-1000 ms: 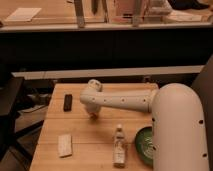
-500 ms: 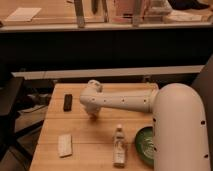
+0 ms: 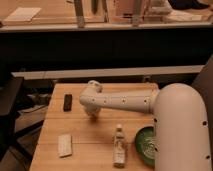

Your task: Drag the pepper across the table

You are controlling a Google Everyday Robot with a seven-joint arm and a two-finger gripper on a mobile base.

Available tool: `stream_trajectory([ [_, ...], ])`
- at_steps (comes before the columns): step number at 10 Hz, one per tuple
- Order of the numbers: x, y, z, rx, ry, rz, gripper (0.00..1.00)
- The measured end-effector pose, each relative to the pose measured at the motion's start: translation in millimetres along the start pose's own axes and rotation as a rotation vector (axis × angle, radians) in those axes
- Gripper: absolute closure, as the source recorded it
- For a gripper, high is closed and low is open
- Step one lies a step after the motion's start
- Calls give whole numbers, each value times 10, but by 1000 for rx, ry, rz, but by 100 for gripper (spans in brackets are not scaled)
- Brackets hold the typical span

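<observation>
My white arm reaches left over the light wooden table (image 3: 95, 142). Its wrist bends down at the far middle of the tabletop. The gripper (image 3: 92, 114) points down onto the wood there, mostly covered by the wrist, and it is shut. The pepper does not show in this view; whether it lies under the gripper I cannot tell.
A black rectangular bar (image 3: 67, 102) lies left of the gripper near the far edge. A pale flat packet (image 3: 65, 145) rests at the front left. A small clear bottle (image 3: 119, 145) stands in front of the arm, with a green bowl (image 3: 145, 146) to its right.
</observation>
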Motion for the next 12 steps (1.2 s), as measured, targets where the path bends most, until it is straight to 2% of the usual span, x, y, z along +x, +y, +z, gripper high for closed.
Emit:
stream_trajectory([
  [12,-123,33,-45,6,0,-20,99],
])
